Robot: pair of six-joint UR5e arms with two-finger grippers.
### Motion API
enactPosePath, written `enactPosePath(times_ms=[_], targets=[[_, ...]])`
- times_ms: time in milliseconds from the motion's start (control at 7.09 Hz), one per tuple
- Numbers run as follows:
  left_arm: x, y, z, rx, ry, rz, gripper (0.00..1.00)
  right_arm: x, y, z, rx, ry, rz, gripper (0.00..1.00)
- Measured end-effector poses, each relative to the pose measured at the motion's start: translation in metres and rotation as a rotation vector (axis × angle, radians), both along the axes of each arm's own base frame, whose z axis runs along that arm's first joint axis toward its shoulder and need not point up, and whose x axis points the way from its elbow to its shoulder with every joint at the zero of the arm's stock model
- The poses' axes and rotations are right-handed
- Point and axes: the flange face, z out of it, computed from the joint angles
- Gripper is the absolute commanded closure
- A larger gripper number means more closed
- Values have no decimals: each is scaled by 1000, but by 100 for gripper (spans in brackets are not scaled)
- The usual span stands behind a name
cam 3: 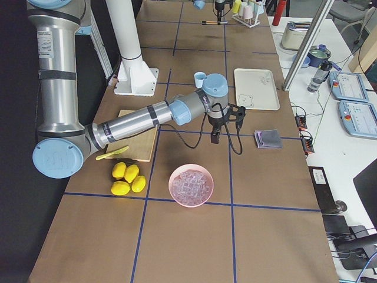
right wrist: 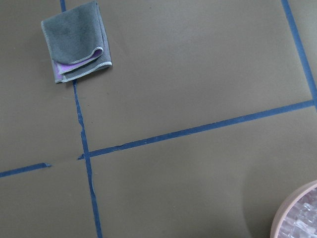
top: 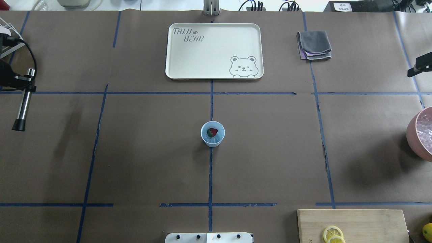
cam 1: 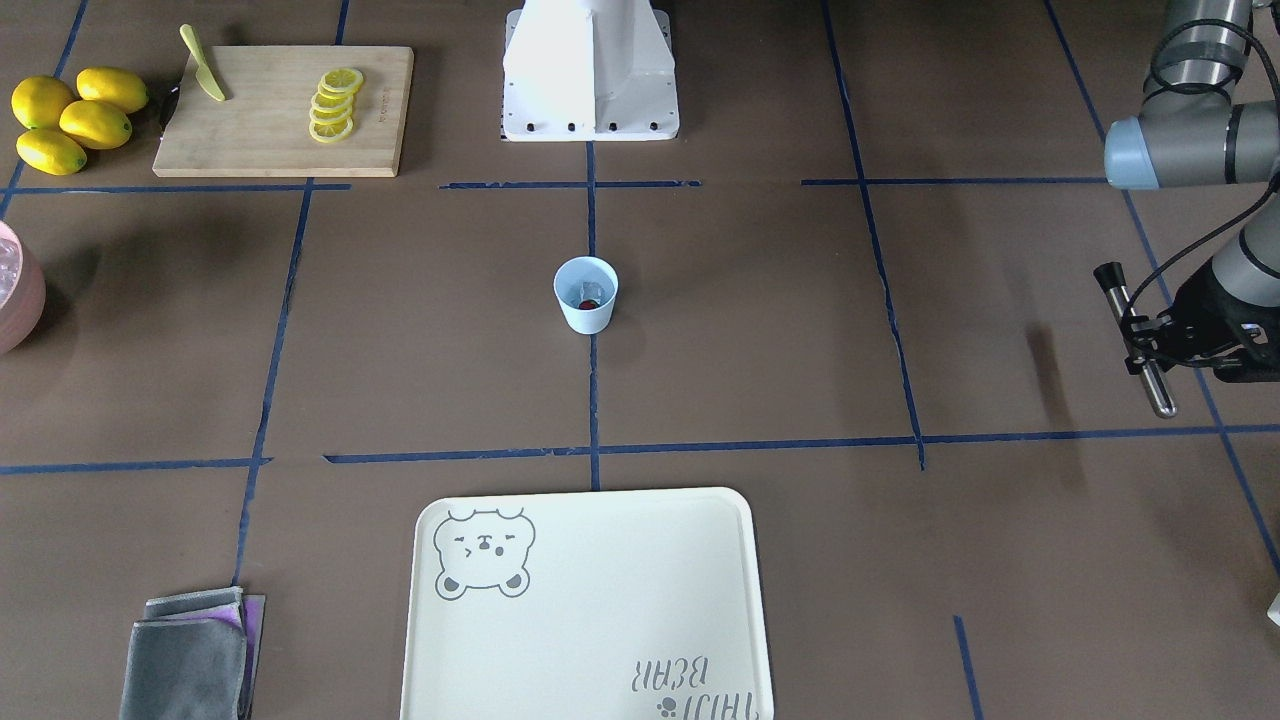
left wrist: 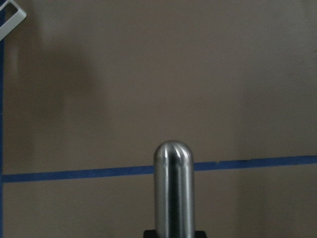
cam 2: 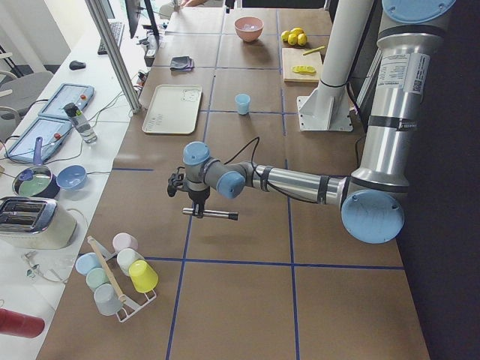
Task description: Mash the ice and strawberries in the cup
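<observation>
Brown table (top: 141, 158), blue tape grid (top: 168, 92)

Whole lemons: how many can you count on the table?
4, in one cluster beside the cutting board; in the front-facing view: upper-left lemon, upper-right, middle, lowest. None appear hidden.

The pale-pink round bowl (top: 413, 138) was cut by the overhead view's right edge, and the right wrist view showed only a corner of its rim. Of the right hand (top: 419, 64) just a black sliver entered at that same edge, so how its jaws stood could not be told. The left hand (top: 20, 82), clamped on the steel rod with a black tip (top: 23, 104), was half lost past the left edge. The clear ice pieces (top: 216, 139) in the small pale-blue plastic cup (top: 212, 144) were too small to count.
</observation>
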Motion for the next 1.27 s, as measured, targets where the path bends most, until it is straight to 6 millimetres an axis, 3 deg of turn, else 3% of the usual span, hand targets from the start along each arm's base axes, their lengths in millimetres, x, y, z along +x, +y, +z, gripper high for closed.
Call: enactPosePath(times_ms=[141,282,705,1269], targets=[[-6,2,30,-26,-15,24,100,0,0,0,1,0,1,0],[-9,3,46,-40,-24,37,100,0,0,0,1,2,1,0],[-11,7,70,-71,-39,47,100,0,0,0,1,3,2,0],[-14,20,88,-69,-39,50,100,0,0,-2,6,2,3,0]])
